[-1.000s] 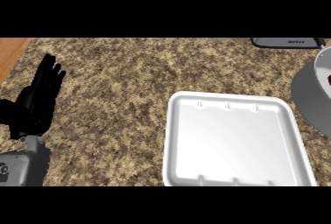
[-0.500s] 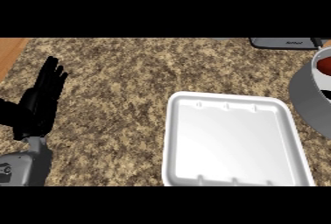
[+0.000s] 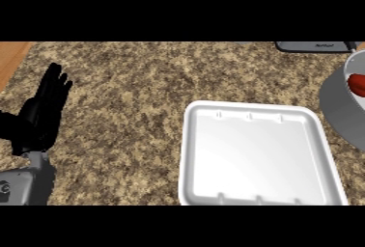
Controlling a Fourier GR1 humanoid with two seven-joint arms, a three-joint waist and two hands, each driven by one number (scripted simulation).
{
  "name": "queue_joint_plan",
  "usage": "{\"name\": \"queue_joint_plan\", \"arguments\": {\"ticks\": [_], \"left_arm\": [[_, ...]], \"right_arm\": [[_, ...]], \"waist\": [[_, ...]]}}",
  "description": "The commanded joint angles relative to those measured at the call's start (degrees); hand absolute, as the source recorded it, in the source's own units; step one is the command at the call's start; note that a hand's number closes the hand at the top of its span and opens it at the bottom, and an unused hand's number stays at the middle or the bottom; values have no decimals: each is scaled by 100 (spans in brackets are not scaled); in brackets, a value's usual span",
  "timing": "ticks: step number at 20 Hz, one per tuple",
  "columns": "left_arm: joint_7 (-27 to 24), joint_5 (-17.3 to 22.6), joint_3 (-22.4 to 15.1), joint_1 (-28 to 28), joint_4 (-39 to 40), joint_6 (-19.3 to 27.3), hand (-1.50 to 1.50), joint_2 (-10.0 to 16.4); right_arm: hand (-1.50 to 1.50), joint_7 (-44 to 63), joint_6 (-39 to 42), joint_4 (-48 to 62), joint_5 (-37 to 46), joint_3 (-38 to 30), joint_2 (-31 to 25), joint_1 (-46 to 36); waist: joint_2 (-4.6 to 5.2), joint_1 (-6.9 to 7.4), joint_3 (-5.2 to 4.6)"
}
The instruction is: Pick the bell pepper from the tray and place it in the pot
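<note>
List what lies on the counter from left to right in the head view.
left hand → tray → pot, with the pepper inside it at the right edge.

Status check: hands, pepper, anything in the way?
Left hand open, resting at left edge; right hand not in view. Red pepper inside pot, off tray. Nothing in the way.

A single head view looks steeply down, close over the worktop. The pot toward the worktop's right edge seems only partly framed.
</note>
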Motion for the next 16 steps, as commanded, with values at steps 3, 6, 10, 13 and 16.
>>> {"name": "queue_joint_plan", "arguments": {"ticks": [3,6,10,13,16], "left_arm": [[-214,-227,-88,-168,270,201,0,-190],[-266,22,120,-60,228,-66,0,-10],[-84,-126,-62,159,-137,58,0,-133],[-179,-178,-82,40,-14,144,0,-230],[-60,-144,25,-55,136,93,0,-105]], "right_arm": [[-150,-380,680,663,-431,-288,-783,277],[-150,-529,985,910,-537,-336,-1121,489],[-150,-541,1587,1031,-755,-413,-1553,762],[-150,-946,1712,1153,-791,-418,-1561,1130],[-150,-1082,2037,1242,-792,-404,-1829,1351]], "waist": [[18,-16,12],[18,14,14],[-1,-1,14],[12,-3,20],[22,-6,26]]}}
